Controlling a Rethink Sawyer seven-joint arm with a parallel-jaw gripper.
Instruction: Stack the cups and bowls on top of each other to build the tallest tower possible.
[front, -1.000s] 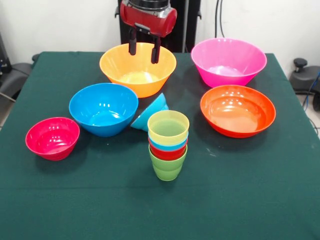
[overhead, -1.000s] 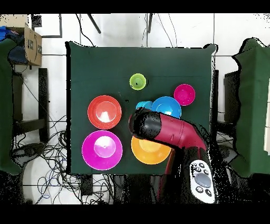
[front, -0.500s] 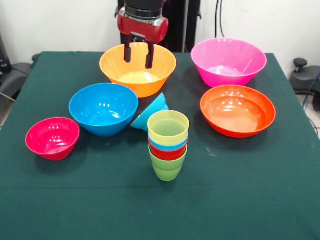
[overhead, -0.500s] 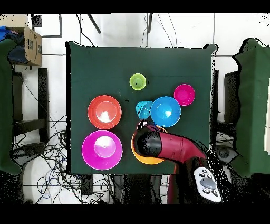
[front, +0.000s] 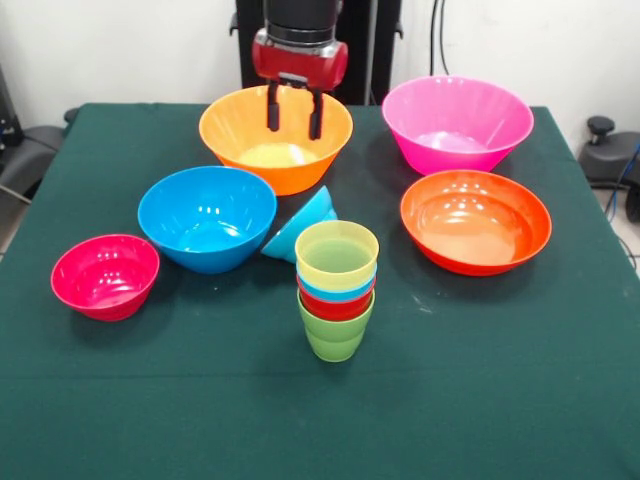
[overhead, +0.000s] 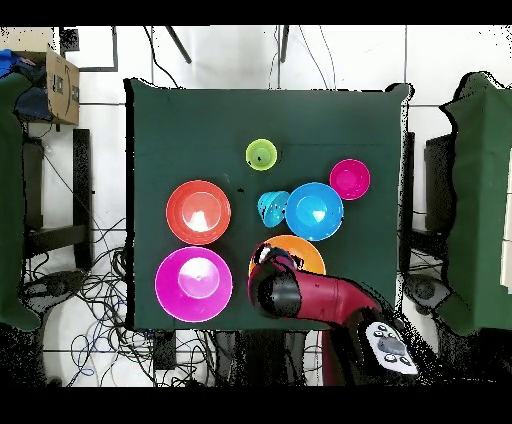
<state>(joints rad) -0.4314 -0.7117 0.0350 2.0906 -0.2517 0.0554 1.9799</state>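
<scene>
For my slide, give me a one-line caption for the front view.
Open gripper hovers over the yellow-orange bowl behind four nested cups.

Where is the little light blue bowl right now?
In the front view, the light blue bowl lies tipped on its side mid-table, between the bigger blue bowl and the stack of cups.

This looks like a robotics lab. A table draped in dark green cloth stands on a white tiled floor, with tangled black cables strewn at the lower left of the overhead view. A cardboard box sits at the upper left. In the front view, a plain white wall fills the top, with cables hanging down it.
</scene>
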